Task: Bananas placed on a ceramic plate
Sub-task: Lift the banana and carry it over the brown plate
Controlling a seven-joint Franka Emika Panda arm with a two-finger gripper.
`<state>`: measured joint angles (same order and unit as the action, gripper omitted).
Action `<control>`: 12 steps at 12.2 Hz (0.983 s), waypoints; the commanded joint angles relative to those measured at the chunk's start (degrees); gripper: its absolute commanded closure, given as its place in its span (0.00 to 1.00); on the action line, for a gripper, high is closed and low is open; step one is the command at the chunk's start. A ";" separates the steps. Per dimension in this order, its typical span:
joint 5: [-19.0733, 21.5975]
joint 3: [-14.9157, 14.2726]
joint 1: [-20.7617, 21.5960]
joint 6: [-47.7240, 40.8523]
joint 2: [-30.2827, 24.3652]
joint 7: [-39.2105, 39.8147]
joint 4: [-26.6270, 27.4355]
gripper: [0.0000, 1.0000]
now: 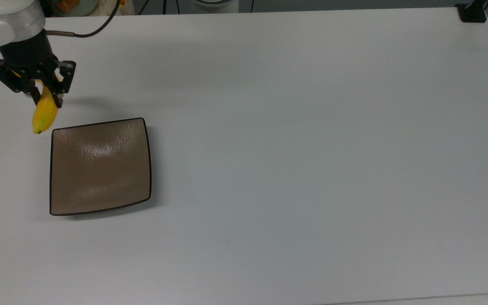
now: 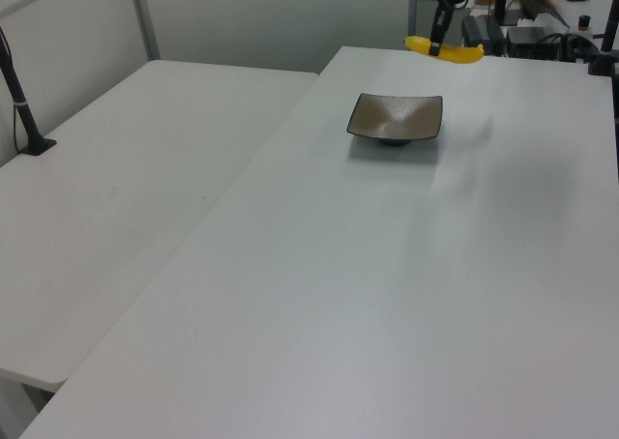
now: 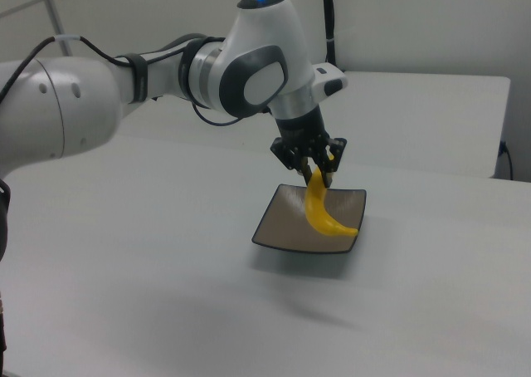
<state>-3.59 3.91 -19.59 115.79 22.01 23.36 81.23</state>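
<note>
Yellow banana (image 3: pixel 319 212) pinched in tool (image 3: pixel 314 168), airborne in right view; top view: beside ceramic plate (image 1: pixel 100 167).

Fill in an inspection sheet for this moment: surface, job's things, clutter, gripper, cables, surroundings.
Surface: white table, bare apart from the plate.
Job's things: banana held in the air, hanging near the plate's corner, not on it; square brown ceramic plate holds nothing.
Clutter: nothing seen on the table.
Gripper: gripper shut on the banana near its middle.
Cables: black cable running from the arm's wrist; more cables at the table's far edge.
Surroundings: second white table on the left view's left, with a black clamp post; equipment behind the arm, too cluttered to name.
</note>
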 commanded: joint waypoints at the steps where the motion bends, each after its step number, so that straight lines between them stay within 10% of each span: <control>1: 0.86 -0.30 2.88 2.05 3.46 -6.99 -2.13 1.00; 12: -0.01 -0.65 8.33 14.45 13.75 -17.47 -4.16 1.00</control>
<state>-3.39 3.98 -12.21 128.18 34.09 7.22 78.17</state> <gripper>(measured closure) 0.656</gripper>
